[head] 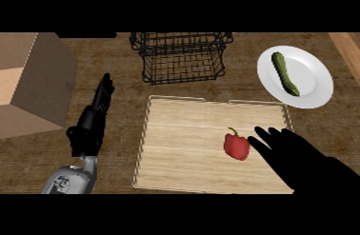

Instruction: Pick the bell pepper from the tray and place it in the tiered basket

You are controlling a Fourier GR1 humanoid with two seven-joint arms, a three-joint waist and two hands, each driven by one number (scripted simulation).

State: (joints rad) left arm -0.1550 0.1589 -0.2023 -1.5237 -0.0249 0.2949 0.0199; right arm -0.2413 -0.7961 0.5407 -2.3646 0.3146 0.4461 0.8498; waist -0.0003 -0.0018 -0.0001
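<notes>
- The bell pepper (237, 146) lay on the wooden tray (175, 134), toward its right half, red, with its stem end pointing up and away from the robot and its body trailing back toward the near edge; its long axis ran roughly front to back, tilted a little.
- At the far left a cardboard box (32, 82) sat on the bench (112, 63), well apart from everything the job needed.
- The left hand (100, 103) was out over the bench just beside the tray's left rim, fingers straight and pressed together, pointing away from the robot, holding nothing. It looked to be resting, and it was well apart from the pepper.
- The tiered basket (181, 55), black wire, stood beyond the tray's far edge, a bit left of the pepper's line.
- The right hand (292, 146) hovered over the tray's right side, fingers spread and straight, tips just beside the pepper's right flank; I could not tell whether they touched it. Nothing was in its hold.
- So the pepper lay to the left of that hand's fingertips, and this was plainly the nearer hand. To my eye the grasp had not yet begun, and the fingers would have to close across the pepper's short width.
- At the far right a white plate (313, 72) carried a cucumber (285, 73), out of the way.
</notes>
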